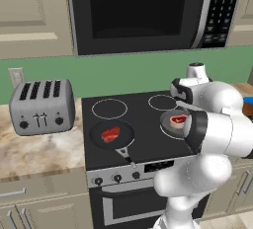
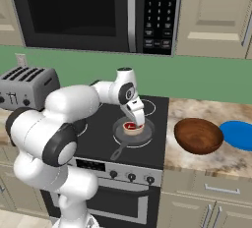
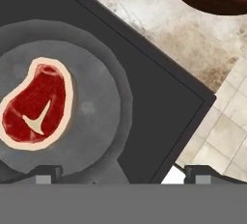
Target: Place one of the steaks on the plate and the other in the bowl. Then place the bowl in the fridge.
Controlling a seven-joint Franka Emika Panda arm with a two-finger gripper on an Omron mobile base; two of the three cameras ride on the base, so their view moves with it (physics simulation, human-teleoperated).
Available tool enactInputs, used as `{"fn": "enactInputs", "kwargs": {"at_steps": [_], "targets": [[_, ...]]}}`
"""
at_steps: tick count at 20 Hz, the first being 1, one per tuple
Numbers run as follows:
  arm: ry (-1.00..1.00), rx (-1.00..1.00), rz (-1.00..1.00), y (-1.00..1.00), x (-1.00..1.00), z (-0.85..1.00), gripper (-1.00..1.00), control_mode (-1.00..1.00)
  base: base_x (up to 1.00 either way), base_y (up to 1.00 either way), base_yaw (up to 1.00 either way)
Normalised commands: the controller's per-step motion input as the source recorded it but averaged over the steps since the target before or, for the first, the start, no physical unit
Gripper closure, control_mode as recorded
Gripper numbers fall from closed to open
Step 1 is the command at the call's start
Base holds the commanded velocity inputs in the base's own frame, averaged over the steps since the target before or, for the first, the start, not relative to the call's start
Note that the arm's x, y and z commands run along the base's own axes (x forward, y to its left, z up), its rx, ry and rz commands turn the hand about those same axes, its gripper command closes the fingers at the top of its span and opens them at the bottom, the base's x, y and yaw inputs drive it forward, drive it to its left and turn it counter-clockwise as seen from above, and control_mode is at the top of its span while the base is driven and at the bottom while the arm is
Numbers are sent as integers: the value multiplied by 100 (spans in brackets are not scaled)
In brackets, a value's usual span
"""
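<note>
The gripper (image 2: 136, 120) is hovering over the grey frying pan (image 2: 129, 132) on the stove's (image 1: 133, 139) front right burner, its fingers (image 3: 46, 174) standing wide apart and gripping nothing. In that pan the fat-rimmed steak (image 3: 36, 105) is lying flat, just above the left fingertip in the hand view. The all-red steak (image 1: 110, 134) is sitting in the black frying pan (image 1: 112, 135) on the front left burner. On the marbled counter (image 2: 206, 111) right of the stove, the dark brown wooden bowl (image 2: 198, 135) is resting beside the blue plate (image 2: 237, 135), the two nearly touching. A silver toaster (image 1: 41, 105) is standing on the counter left of the stove. Above, the black microwave's (image 2: 93, 11) keypad is showing white markings too small to read.
</note>
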Motion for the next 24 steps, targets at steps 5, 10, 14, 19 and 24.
{"fn": "enactInputs", "kwargs": {"at_steps": [5, 10, 14, 19, 24], "targets": [[0, 2, 0, 0, 27, -10, -100, -100, 0, 0, 0], [0, 0, 0, 0, 21, -16, -100, -100, 0, 0, 0], [0, 0, 0, 0, 11, -29, -100, -100, 0, 0, 0], [0, 0, 3, 0, 17, -20, -100, -100, 0, 0, 0], [0, 2, 1, -1, 28, -8, -100, -100, 0, 0, 0]]}}
